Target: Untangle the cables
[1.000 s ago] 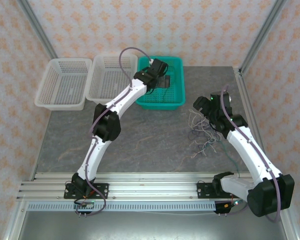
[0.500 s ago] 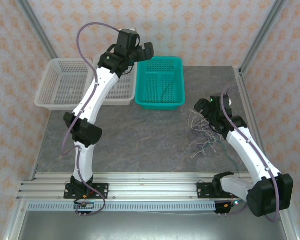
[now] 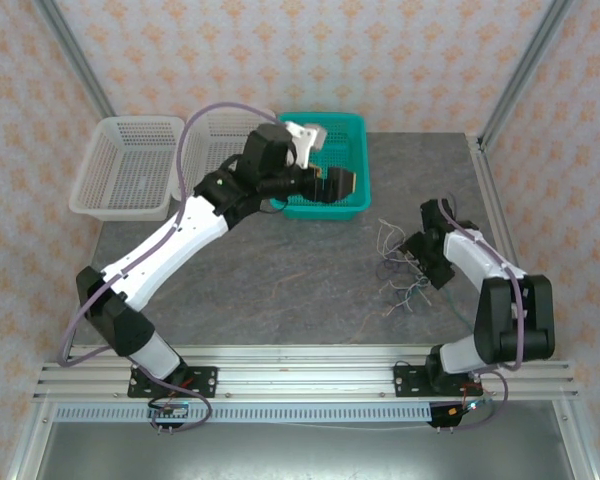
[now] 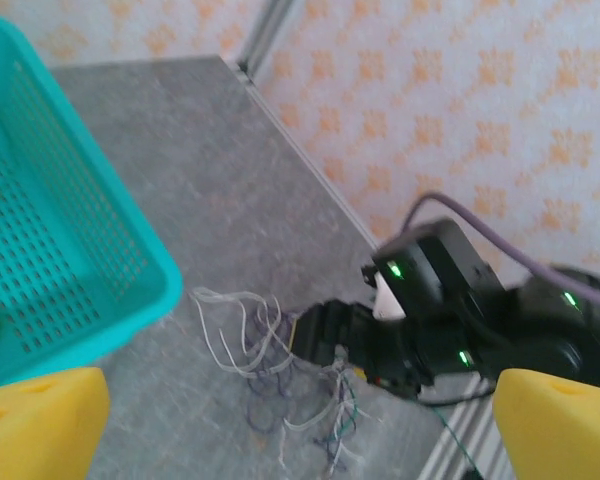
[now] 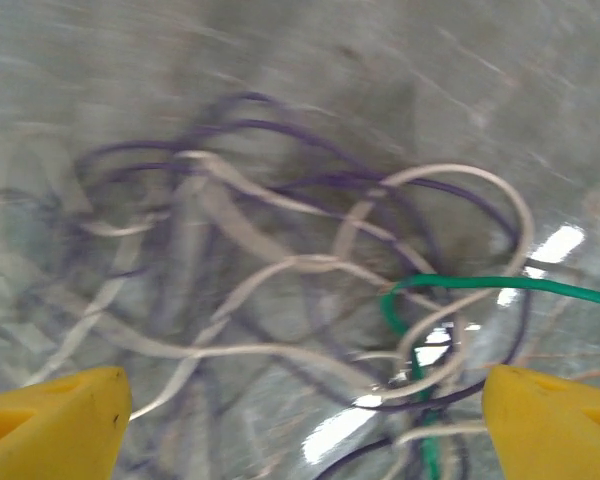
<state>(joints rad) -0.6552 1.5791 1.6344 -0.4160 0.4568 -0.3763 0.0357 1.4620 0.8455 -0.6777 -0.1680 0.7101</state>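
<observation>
My right hand [image 5: 305, 415] spread wide over the tangled cables [image 5: 310, 270] on the table [image 3: 280, 270], gripping nothing, my left hand [image 3: 335, 186] wide open, empty, by the teal basket [image 3: 363, 165]

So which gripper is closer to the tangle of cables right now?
Right. The right gripper hangs open directly over the cables; the left gripper is open over by the teal basket, well apart from them.
</observation>
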